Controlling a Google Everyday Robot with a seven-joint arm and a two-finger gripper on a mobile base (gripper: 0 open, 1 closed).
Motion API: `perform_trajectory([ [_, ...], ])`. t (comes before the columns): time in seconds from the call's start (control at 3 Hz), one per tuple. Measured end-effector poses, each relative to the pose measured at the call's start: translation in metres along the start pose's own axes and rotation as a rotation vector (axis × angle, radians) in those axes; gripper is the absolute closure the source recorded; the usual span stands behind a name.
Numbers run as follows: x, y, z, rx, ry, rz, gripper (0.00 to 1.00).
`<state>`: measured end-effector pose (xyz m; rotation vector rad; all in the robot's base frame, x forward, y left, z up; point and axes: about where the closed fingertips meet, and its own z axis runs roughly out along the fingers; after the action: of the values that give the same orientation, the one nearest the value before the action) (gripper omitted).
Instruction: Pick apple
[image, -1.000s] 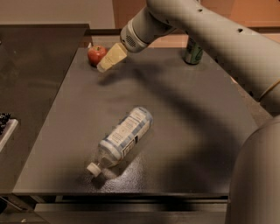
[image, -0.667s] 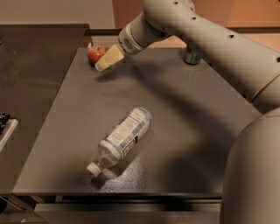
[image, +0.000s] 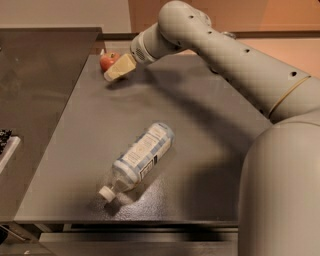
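Observation:
The apple (image: 106, 60) is small, round and red and sits at the far left corner of the grey table (image: 210, 130). My gripper (image: 115, 73) is cream-coloured and reaches in from the right at the end of the long grey arm. It is right beside the apple, just to its right and front, and partly overlaps it in the camera view. I cannot tell whether it touches the apple.
A clear plastic bottle (image: 142, 155) with a white cap lies on its side in the middle front of the table. A dark counter (image: 40, 75) adjoins the table's left edge. My arm spans the table's back right.
The arm has swung a little lower and to the left and now covers the green can at the back. The gripper has stayed close to the apple.

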<state>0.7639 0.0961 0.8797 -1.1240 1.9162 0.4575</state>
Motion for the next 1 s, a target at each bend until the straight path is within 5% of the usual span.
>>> perform_trajectory([
  [1.0,-0.015,-0.007,0.040,-0.060,-0.062,-0.043,0.00],
])
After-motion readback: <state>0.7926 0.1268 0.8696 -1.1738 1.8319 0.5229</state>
